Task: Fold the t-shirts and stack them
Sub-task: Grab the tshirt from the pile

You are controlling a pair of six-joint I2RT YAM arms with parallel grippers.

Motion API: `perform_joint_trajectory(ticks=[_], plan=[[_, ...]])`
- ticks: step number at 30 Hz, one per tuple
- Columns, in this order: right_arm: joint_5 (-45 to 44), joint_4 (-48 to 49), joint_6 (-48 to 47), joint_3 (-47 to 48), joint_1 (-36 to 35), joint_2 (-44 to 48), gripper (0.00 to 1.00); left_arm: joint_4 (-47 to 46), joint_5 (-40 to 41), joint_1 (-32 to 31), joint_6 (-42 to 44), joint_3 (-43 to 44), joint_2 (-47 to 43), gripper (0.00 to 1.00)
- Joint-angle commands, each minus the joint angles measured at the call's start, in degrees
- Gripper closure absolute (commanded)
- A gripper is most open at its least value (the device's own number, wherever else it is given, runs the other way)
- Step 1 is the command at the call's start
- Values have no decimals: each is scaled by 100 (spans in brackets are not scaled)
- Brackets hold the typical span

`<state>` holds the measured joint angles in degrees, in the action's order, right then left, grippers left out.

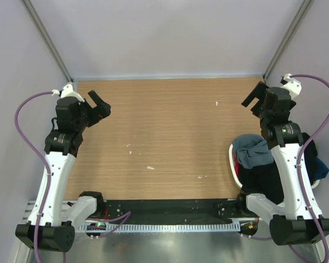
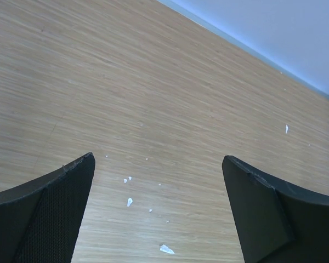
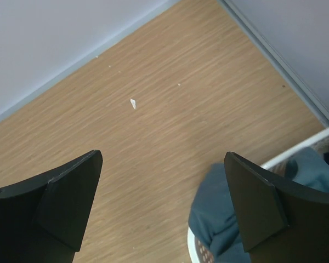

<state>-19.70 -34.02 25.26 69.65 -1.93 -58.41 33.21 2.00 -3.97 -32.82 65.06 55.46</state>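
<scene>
T-shirts [image 1: 252, 150] lie heaped in the basket [image 1: 232, 160] — near the right tool [image 1: 253, 96], apart.

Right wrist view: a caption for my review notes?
Open right claw over the wooden table, a blue-grey shirt draped over the white basket rim at lower right.

**Operator:** Tabletop [image 1: 170, 120] finish?

**Technician:** Wood-grain, matt and smooth, with small white flecks [image 2: 129, 201] scattered on it.

**Operator:** Gripper surfaces?

**Technician:** Left gripper [image 2: 159, 164]: matt black plastic fingers [image 2: 49, 219], one inner pad finely dimpled. Right gripper [image 3: 163, 159]: matt black plastic, smooth.

**Operator:** At the tabletop's right edge?

**Technician:** T-shirts [image 1: 253, 149]: soft, matt, creased cloth. Laundry basket [image 3: 296, 148]: white perforated plastic with a slight sheen.

**Operator:** Arm casings?

**Technician:** Arm shells [image 1: 57, 170]: smooth white plastic, semi-gloss. Cables [image 1: 16, 116]: smooth purple sheathing.
</scene>
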Motion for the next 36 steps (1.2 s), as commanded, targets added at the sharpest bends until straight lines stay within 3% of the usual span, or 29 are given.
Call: perform_joint_trajectory(ticks=[1,5,9,12,21,32,36], plan=[[-490,-447,85,242,-26,225,0,-122,-165,28,56,-63,9,0],[-1174,-912,347,330,-18,357,0,-244,-630,28,205,-55,-35,0],[-2133,-1659,1103,-213,-26,392,1,-394,-1262,-8,425,-72,-9,0],[-2178,-2292,1578,-346,-26,243,8,-535,-1132,-16,443,-247,-79,0],[-2309,-2714,2121,-1083,-18,-328,12,-280,-904,-227,610,-292,-36,0],[-2196,-3313,2783,-1542,-18,-74,22,63,-771,-306,812,-89,105,0],[-2151,-2997,2581,-1699,-26,-38,38,80,-850,-359,759,-213,131,0]])
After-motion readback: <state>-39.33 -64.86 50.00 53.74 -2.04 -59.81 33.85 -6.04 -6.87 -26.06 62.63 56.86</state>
